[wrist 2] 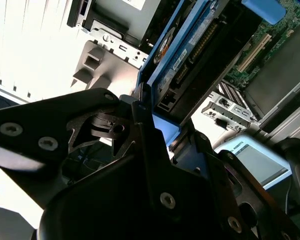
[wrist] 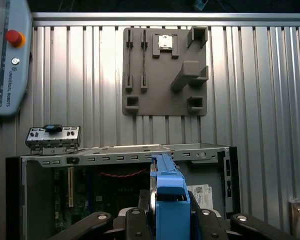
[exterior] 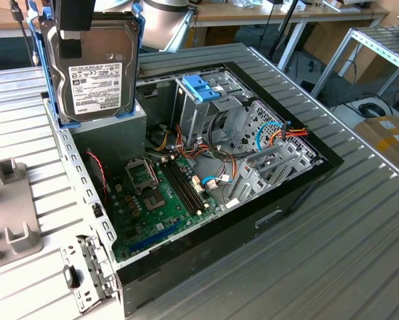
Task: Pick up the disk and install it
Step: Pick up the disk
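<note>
The pincer (wrist: pixel 170 222) grips the disk (exterior: pixel 96 67) tightly, holding it upright over one corner of the open computer case (exterior: pixel 206 250) on the tabletop (exterior: pixel 332 253). Inside sit a motherboard (exterior: pixel 152 207), cables (exterior: pixel 212 181) and a drive cage (exterior: pixel 209 117). The exterior view's upper edge crops the pincer.

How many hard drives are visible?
1. The disk is held upright by the end effector above the power-supply box, at the exterior view's upper left. The drive cage could hide more.

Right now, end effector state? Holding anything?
End effector: closed, holding the disk.
</note>
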Robot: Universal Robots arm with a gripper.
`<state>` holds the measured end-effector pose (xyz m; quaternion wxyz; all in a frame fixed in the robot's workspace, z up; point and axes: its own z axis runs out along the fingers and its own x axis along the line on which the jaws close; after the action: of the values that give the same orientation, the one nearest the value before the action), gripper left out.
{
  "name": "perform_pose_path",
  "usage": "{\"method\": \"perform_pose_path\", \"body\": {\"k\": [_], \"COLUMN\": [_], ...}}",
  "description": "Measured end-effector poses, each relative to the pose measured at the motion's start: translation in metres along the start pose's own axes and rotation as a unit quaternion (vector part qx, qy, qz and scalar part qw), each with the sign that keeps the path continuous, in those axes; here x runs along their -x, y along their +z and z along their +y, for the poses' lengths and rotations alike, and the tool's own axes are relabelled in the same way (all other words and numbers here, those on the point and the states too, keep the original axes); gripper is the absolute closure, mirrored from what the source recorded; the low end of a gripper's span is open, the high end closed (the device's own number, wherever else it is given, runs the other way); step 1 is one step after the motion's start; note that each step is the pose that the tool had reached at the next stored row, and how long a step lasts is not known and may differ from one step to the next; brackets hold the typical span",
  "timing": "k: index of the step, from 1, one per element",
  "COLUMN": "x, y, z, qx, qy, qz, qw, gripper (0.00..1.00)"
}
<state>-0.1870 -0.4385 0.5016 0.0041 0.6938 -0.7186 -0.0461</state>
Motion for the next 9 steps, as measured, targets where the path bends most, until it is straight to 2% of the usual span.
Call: {"method": "perform_pose_path", "body": {"k": [9], "x": [-0.0002], "y": [-0.0002], "z": [-0.0021], "qx": [0.0], "qy": [0.0], "qz": [0.0], "qw": [1.0], "gripper": [0.63]}}
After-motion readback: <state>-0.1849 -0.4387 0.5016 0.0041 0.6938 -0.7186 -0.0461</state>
